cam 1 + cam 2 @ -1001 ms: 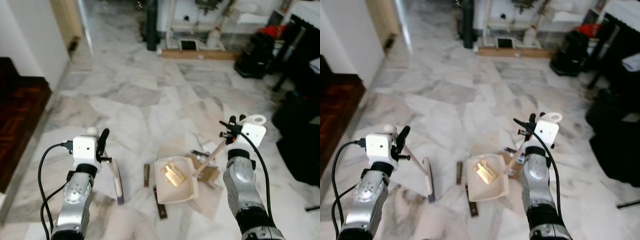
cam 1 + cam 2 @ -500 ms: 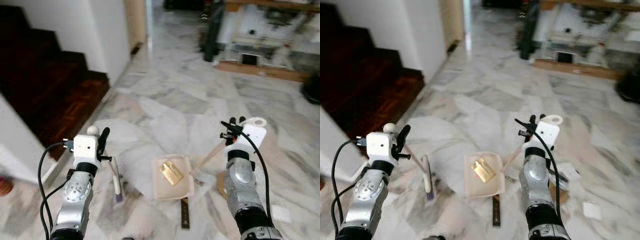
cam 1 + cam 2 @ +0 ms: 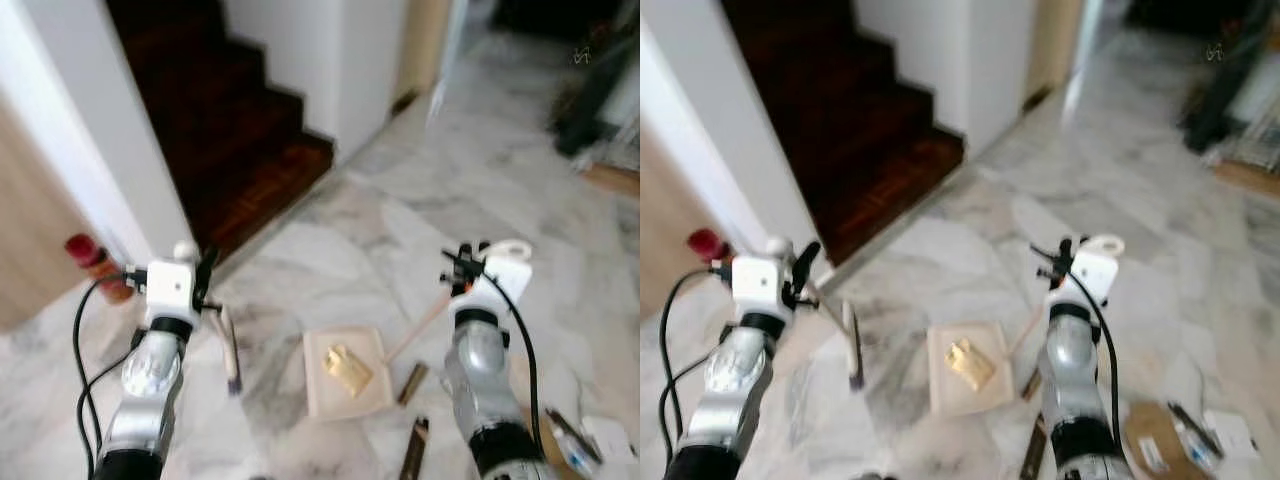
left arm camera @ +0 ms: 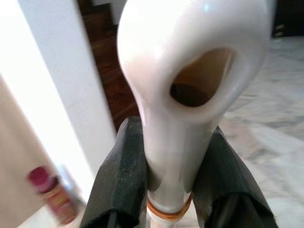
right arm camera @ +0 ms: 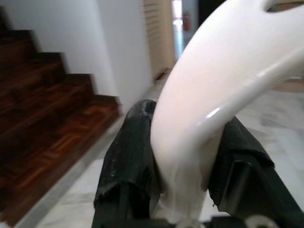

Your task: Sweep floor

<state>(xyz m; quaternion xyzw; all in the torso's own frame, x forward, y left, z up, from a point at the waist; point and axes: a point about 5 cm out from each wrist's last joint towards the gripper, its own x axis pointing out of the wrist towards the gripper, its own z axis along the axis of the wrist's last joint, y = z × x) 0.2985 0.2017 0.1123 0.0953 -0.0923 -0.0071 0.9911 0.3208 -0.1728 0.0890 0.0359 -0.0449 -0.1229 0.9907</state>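
My left gripper [image 3: 205, 285] is shut on the white handle [image 4: 190, 71] of a hand brush, whose bristle head [image 3: 232, 360] hangs down near the marble floor. One black finger [image 4: 123, 175] presses against each side of that handle. My right gripper [image 3: 462, 275] is shut on the long handle [image 5: 209, 95] of a cream dustpan [image 3: 322, 392]. The pan sits low over the floor between my arms and holds a crumpled yellow scrap [image 3: 347, 365].
Dark wooden stairs [image 3: 230, 120] rise ahead on the left between white walls [image 3: 80, 160]. A red can [image 3: 90, 262] stands by the wall at the left. Brown sticks [image 3: 412, 383] lie beside the dustpan, and a cardboard disc with litter [image 3: 1155, 445] lies at lower right.
The whole view has swung left, bringing the stairs and the red can into sight. Both arms keep the same pose, still holding brush and dustpan.
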